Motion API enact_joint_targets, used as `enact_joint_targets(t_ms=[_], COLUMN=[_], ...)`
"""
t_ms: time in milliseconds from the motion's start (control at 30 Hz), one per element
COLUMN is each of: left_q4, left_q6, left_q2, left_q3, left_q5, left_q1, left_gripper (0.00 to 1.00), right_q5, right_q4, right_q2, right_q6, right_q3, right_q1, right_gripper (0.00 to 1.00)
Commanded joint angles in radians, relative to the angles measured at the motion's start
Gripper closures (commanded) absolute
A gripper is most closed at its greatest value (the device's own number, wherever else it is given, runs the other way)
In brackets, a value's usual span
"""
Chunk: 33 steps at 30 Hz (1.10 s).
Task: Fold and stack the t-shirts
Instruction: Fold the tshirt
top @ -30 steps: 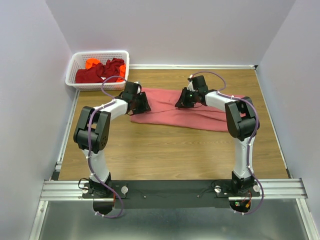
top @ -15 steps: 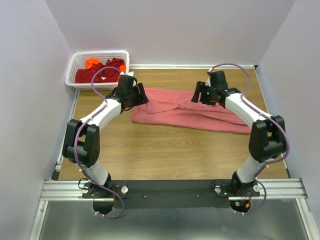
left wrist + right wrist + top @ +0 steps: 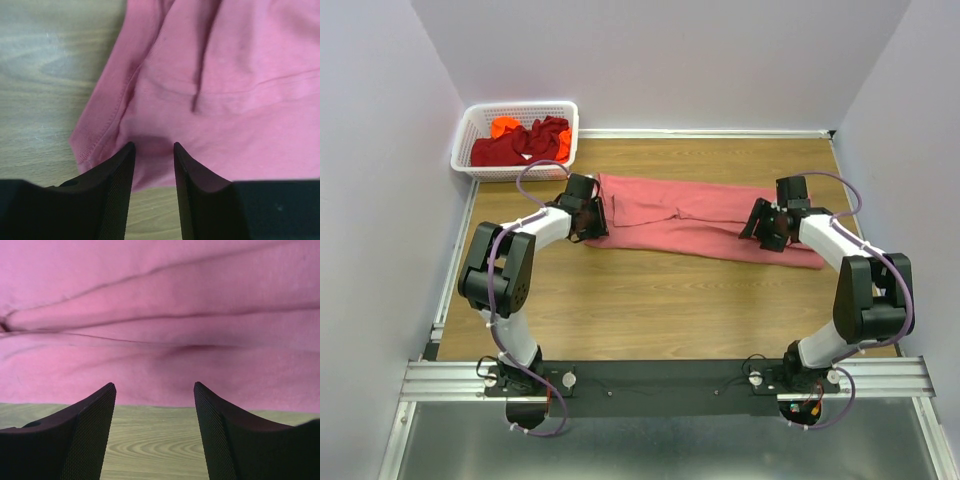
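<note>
The salmon-pink t-shirt [image 3: 690,215] is lying flat on the wooden tabletop [image 3: 670,300], stretching in a long band across its far half, from near the left arm to near the right wall. A few creases and a seam are running along its length.

The left gripper [image 3: 592,215] is sitting low at the shirt's left end. In the left wrist view this gripper [image 3: 152,150] is standing with its jaws a narrow gap apart, straddling the near-left corner of the pink shirt [image 3: 225,90]. The hemmed edge is lying flat between the fingers [image 3: 120,175], and nothing is looking pinched or lifted.

The right gripper [image 3: 763,225] is hovering low over the shirt's right part, by its near edge. From the right wrist camera, this gripper [image 3: 154,387] is showing its jaws spread wide, the fingertips reaching just to the near edge of the cloth [image 3: 160,300], with bare wood [image 3: 155,440] showing between them. It is holding nothing.

A white lattice basket [image 3: 465,130] is standing in the far-left corner, a small gap away from the pink shirt. Inside it a dark red t-shirt [image 3: 510,148] is lying crumpled, with a bright orange t-shirt [image 3: 504,126] peeking out behind.
</note>
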Motion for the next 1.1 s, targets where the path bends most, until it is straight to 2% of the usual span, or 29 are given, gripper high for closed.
enact_joint_targets(t_ms=[0, 300, 600, 1067], left_q4=[0.013, 0.013, 0.022, 0.017], left_q6=[0.014, 0.019, 0.02, 0.02], left_q2=[0.025, -0.003, -0.026, -0.042], left_q3=[-0.034, -0.072, -0.093, -0.106], left_q5=[-0.045, -0.062, -0.062, -0.1], left_q1=[0.004, 0.014, 0.014, 0.014], left_gripper=[0.57, 0.57, 0.57, 0.57], right_q5=[-0.012, 0.011, 0.046, 0.222], right_q4=[0.038, 0.104, 0.115, 0.133], right_q2=[-0.023, 0.028, 0.107, 0.213], right_q6=[0.041, 0.03, -0.016, -0.1], right_q3=[-0.047, -0.058, 0.011, 0.16], right_q1=[-0.031, -0.062, -0.105, -0.121], right_gripper=[0.3, 0.34, 0.35, 0.35])
